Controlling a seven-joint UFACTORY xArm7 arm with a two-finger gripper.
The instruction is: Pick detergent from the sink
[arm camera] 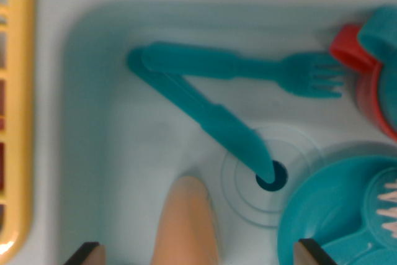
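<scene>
Fork (pixel 260 71) and knife (pixel 205 119) crossed in sink (pixel 111 153), beside red cup (pixel 366 85).

Sink (pixel 124 153): I look straight down into a pale blue basin.
Cutlery: a teal fork (pixel 248 69) overlaps a teal knife (pixel 211 122) at the handles; the knife tip reaches the drain (pixel 272 176).
Wrist view's right: red cup (pixel 366 85), teal plate (pixel 329 215).
Left: yellow rack (pixel 18 110).
Gripper (pixel 195 254): two dark fingertips spread apart at the bottom edge, a peach-coloured object (pixel 186 221) between them.
</scene>
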